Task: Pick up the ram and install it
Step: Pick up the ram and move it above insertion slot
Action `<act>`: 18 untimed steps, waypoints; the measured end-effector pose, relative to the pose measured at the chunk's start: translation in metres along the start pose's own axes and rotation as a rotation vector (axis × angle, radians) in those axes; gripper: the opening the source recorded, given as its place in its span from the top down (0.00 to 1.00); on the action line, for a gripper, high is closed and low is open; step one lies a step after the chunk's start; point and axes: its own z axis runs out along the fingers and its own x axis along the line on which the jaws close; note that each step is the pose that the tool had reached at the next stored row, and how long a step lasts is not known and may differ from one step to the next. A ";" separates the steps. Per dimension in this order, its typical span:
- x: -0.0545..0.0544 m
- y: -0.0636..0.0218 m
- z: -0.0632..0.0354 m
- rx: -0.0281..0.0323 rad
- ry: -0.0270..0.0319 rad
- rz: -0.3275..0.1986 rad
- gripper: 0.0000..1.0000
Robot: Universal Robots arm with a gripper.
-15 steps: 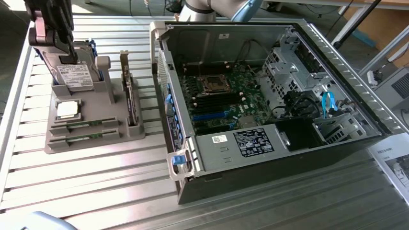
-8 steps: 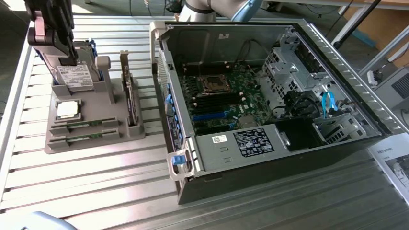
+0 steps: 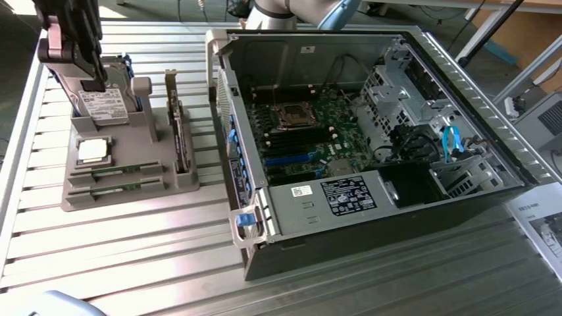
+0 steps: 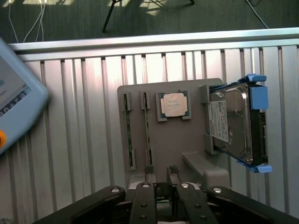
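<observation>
- The black gripper (image 4: 161,169) hangs over the grey plastic holder (image 4: 187,140) on the ribbed metal worktop (image 4: 74,140), jaws a little apart, empty.
- Two thin green ram sticks (image 4: 127,133) stand on edge in its slots, likely for easy pinching.

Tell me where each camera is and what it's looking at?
Exterior view: up high off the arm, looking down at the open computer case, the holder and the tool.
Wrist view: on the wrist, looking down past the tool at the holder.
Both share: the holder, ram, hard drive and processor chip.
</observation>
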 end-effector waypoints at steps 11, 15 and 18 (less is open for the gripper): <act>0.001 -0.0007 0.0200 -0.0002 -0.0011 0.000 0.76; 0.001 -0.0009 0.0272 -0.0003 -0.0011 0.000 0.76; 0.001 -0.0011 0.0327 -0.0003 -0.0012 0.000 0.76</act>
